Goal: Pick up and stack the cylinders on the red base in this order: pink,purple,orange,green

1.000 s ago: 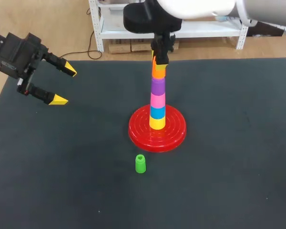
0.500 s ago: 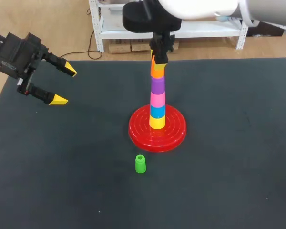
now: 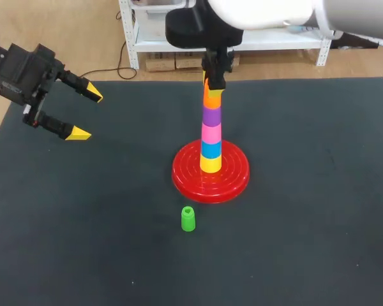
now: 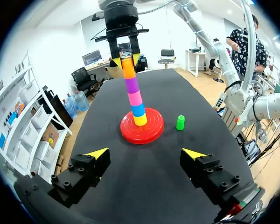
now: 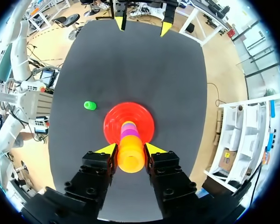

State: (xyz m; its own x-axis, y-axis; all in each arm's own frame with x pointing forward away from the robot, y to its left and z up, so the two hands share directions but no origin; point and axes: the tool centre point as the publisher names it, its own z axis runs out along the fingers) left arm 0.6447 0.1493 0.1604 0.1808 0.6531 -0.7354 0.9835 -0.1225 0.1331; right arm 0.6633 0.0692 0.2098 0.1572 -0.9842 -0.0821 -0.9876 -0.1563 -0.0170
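Orange cylinder [image 3: 212,99] sits at the top of the stack on the red base [image 3: 236,175], with the right gripper [image 5: 130,149] clenched on it: in the right wrist view the two yellow fingertips [image 5: 107,149] press against its sides from opposite directions. Under it the stack runs downward through the purple cylinder [image 3: 211,116], the pink cylinder [image 3: 210,133], a blue cylinder [image 3: 210,150] and a yellow cylinder [image 3: 210,164], which rests on the middle of the base. The stack stands upright, and the base lies flat near the middle of the dark tabletop [image 3: 319,242]. The right arm comes in from the far right and hangs directly over the stack, its gripper pointing straight down. The green cylinder [image 3: 187,218] stands upright by itself on the tabletop, just near of the base and a little to the left, apart from its rim. The left gripper [image 3: 87,115] hovers over the far left corner of the tabletop, well apart from the base and from the green cylinder, its fingers spread wide and nothing between them.
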